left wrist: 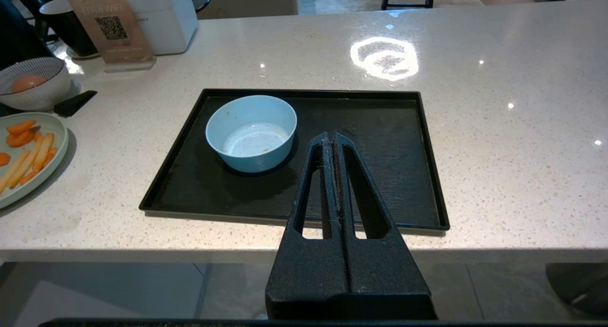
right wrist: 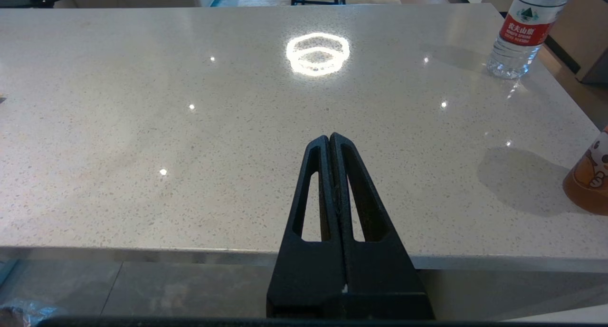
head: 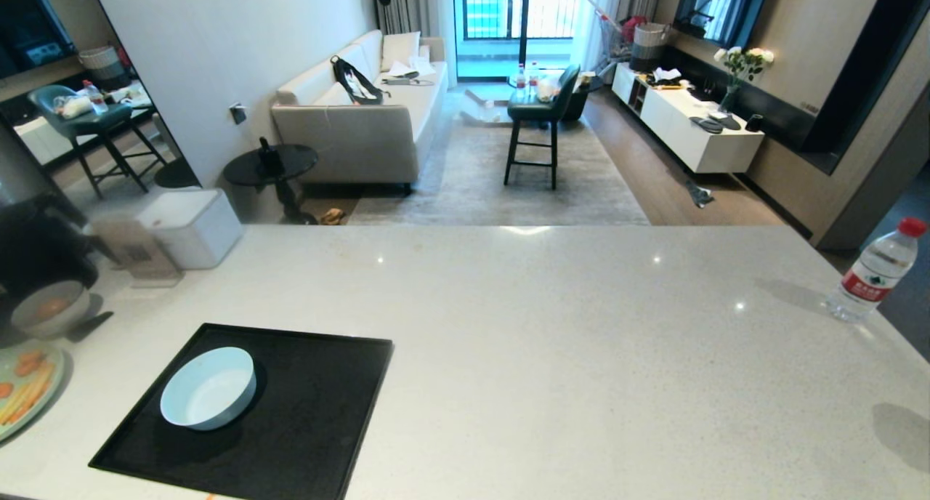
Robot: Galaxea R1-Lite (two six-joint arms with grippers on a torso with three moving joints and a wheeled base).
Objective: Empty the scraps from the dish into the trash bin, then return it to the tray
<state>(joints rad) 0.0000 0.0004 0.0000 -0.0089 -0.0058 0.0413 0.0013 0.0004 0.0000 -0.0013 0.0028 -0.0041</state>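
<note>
One pale-blue dish (left wrist: 251, 132) stands upright on the left part of the black tray (left wrist: 389, 175), which lies at the near left of the speckled white counter (head: 552, 325). The dish looks all but empty: only a whitish film and a tiny orange speck show on its floor, and no slices or sticks are visible in it. Left of the tray, apart from it, a pale-green plate (left wrist: 52, 132) carries orange slices and yellow sticks, and beyond that sits a striped bowl (left wrist: 40, 96) with something orange inside; a card stand with a QR code (left wrist: 107, 27) and a white box (left wrist: 164, 15) stand at the far left. A water bottle (head: 875, 271) stands at the far right edge. A dark trash bin shows in part below the near edge of the counter. The left gripper (left wrist: 332, 139) is held up at the near edge of the counter, higher than the tray, fingers pressed together and holding nothing; the right gripper (right wrist: 329, 139) is likewise clenched and empty over bare counter. Judging by this, either the job is finished or nothing has begun; if begun, the left fingers must part and take the dish by its rim.
</note>
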